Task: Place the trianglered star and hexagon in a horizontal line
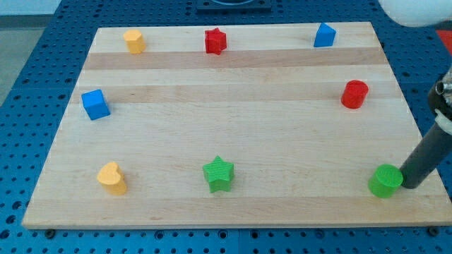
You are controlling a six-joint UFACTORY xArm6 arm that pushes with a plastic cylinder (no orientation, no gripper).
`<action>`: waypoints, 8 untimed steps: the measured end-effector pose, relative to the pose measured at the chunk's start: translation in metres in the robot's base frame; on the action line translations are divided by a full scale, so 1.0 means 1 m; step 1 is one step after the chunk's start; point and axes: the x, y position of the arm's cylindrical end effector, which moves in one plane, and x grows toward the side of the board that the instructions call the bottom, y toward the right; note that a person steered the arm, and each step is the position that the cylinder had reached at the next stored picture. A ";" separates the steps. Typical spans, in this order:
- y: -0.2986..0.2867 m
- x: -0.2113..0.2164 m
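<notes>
Resting my tip [412,186] against green cylinder [385,181], worktop's [233,106] lower-right corner; no jaws, nothing gripped. Red star [215,41] and blue triangle [324,35] far up-left. Hexagon visible. Blocks look light, rigid, slippery: push flat sides.

Blue cube [95,104], green star [218,173], yellow heart [111,177].

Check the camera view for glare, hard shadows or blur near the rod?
Camera view: lighting is even and soft, with only faint short shadows under the blocks and no glare on the wooden board. The blocks are sharp, for example the green star. The rod looks slightly soft at the view's right edge, my tip beside the green cylinder. An overexposed white blob sits at the view's top right.
</notes>
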 end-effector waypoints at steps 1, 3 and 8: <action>0.025 -0.089; 0.070 -0.245; -0.118 -0.328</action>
